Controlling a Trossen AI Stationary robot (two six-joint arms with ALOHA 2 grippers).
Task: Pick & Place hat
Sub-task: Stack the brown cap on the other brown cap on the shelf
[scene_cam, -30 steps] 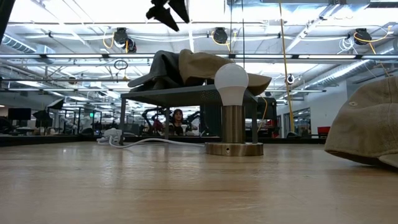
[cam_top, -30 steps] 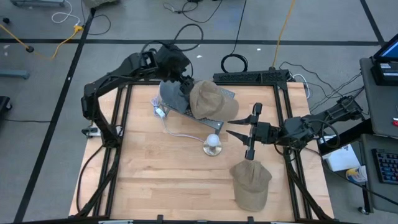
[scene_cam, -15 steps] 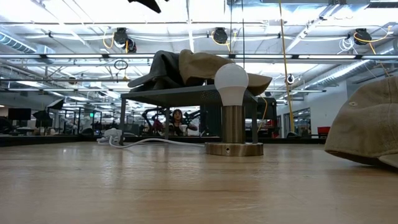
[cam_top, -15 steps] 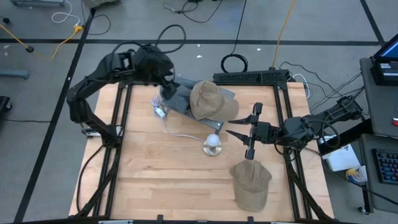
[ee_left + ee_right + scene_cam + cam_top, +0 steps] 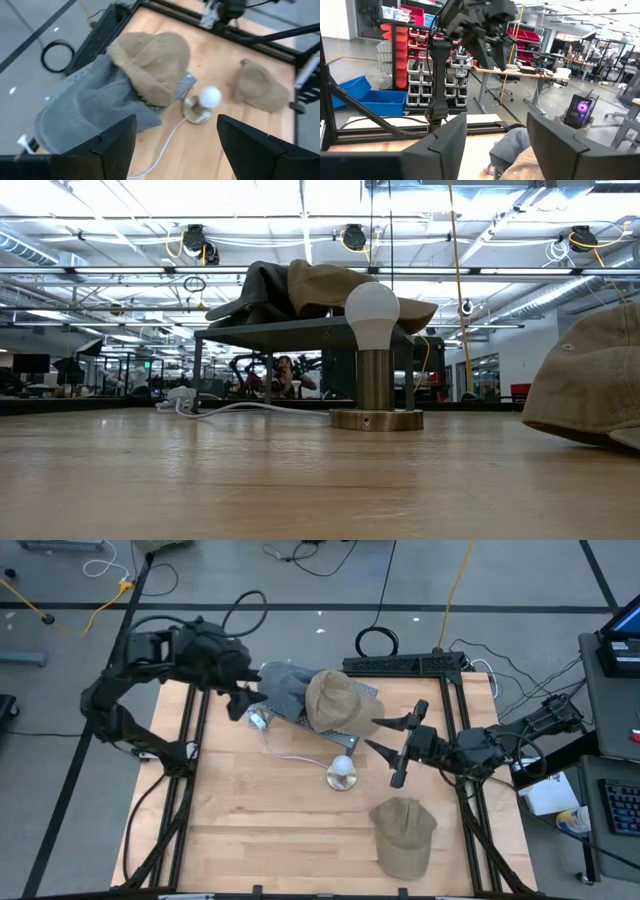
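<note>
A grey hat (image 5: pixel 280 688) and a tan hat (image 5: pixel 340 700) lie overlapping on a small grey stand (image 5: pixel 366 692) at the table's far middle; both show in the low view, grey hat (image 5: pixel 258 288) and tan hat (image 5: pixel 340 288). A second tan hat (image 5: pixel 405 835) lies flat on the wood near the right front. My left gripper (image 5: pixel 243 700) is open, hovering left of the grey hat (image 5: pixel 90 110) and touching nothing. My right gripper (image 5: pixel 373 733) is open in the air right of the stand, above the table.
A bulb lamp on a round metal base (image 5: pixel 342 773) stands in front of the stand, its white cord (image 5: pixel 285 753) running to a plug (image 5: pixel 258 721) on the left. Black frame rails (image 5: pixel 195 770) border the table. Bare wood lies at the near left.
My left gripper has drawn back from above the grey hat toward the table's far left corner, rising out of the low view, and it stays open. Both hats on the stand have not moved. My right gripper has turned slightly and edged toward the far edge.
</note>
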